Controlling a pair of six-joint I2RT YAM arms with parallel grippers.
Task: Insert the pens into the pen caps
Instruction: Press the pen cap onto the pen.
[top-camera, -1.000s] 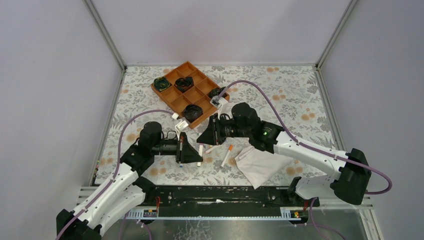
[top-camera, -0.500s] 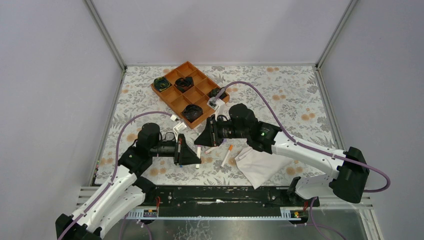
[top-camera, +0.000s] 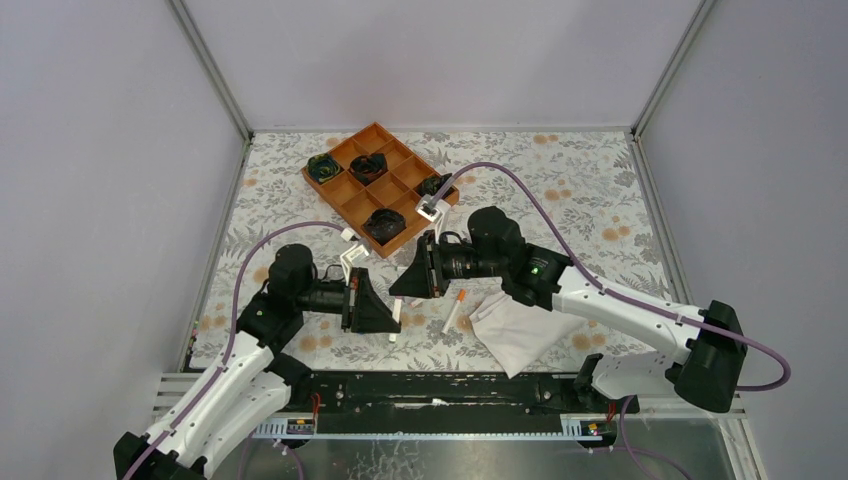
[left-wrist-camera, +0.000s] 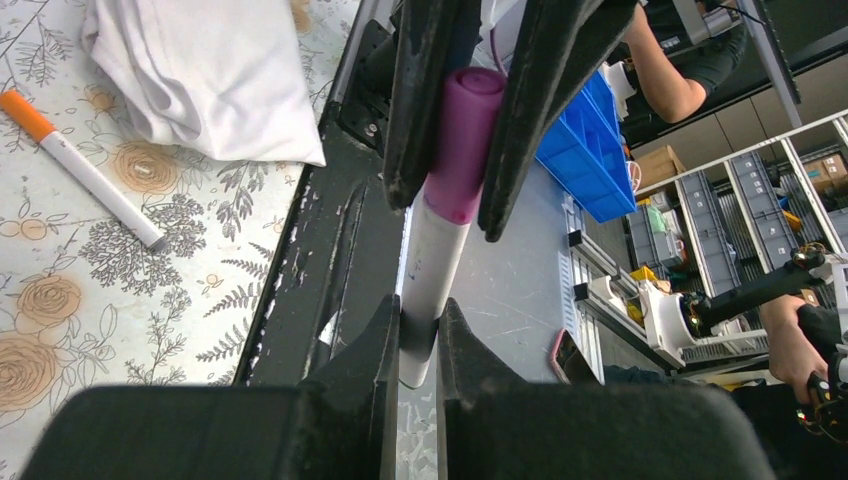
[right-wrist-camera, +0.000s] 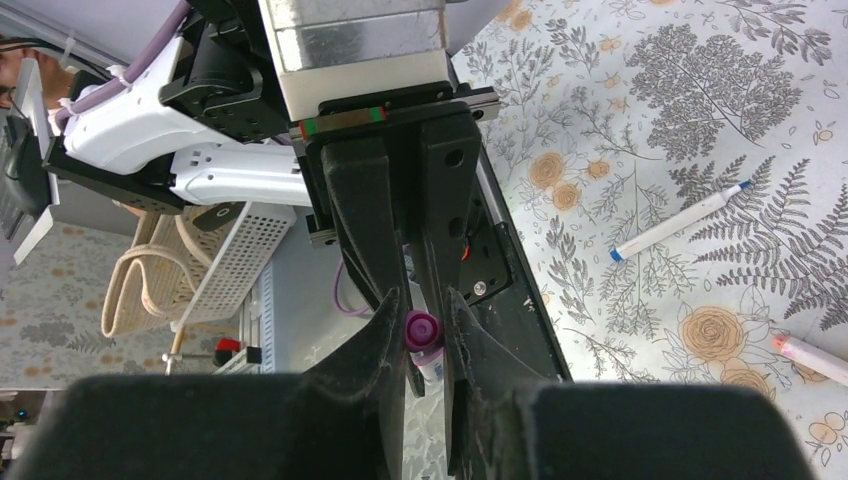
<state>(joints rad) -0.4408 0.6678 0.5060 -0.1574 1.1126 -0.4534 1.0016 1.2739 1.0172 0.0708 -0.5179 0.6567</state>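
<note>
purple cap (right-wrist-camera: 421, 328) pinched inside right end effector (right-wrist-camera: 422, 303)

The purple cap (left-wrist-camera: 462, 140) is smooth plastic with a soft sheen. The pen (left-wrist-camera: 432, 270) under it has a white, slightly glossy plastic barrel. The left hand (left-wrist-camera: 415, 320) and right hand (left-wrist-camera: 448, 205) have matt black plastic fingers. The white cloth (left-wrist-camera: 200, 80) is soft and creased. The tabletop (left-wrist-camera: 60, 300) wears a matt floral print. The black rail (left-wrist-camera: 330, 240) looks like scuffed painted metal.
</note>
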